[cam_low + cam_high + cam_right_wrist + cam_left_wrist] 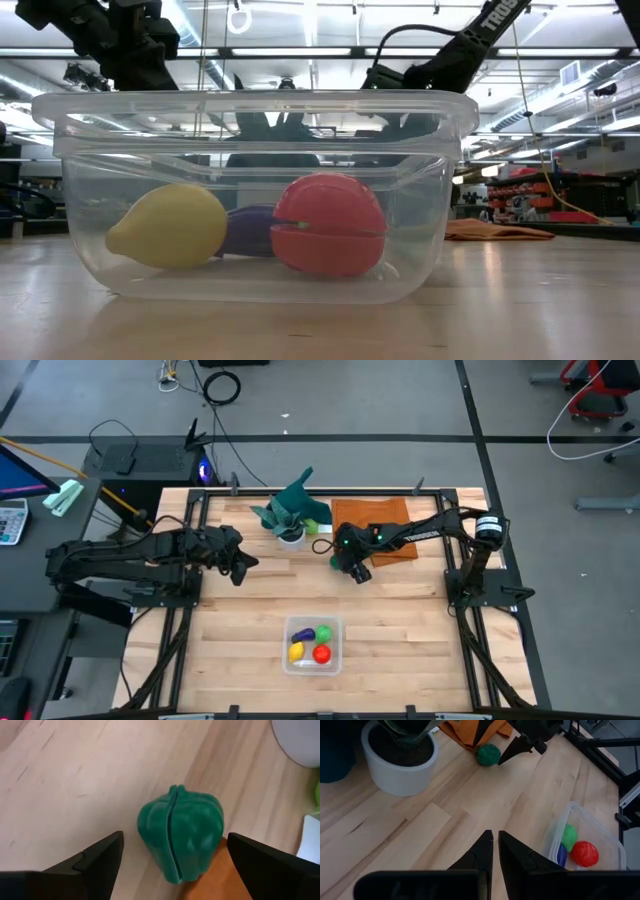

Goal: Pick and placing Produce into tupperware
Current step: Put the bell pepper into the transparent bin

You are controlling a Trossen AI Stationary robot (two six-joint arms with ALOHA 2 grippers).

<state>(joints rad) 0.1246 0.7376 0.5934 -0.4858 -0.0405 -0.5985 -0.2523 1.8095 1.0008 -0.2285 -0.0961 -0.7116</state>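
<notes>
The clear tupperware stands near the table's front middle and holds a yellow, a red, a light green and a purple piece. A dark green pepper-like piece lies on the wood at the edge of the orange cloth. My right gripper is open above it, pointing steeply down, one finger on each side and neither touching it. My left gripper hangs shut over the table's left part, away from the produce.
A teal-leaved plant in a white pot stands at the back middle, close to the dark green piece. The orange cloth lies at the back right. Bare wood stretches between the pot and the tupperware.
</notes>
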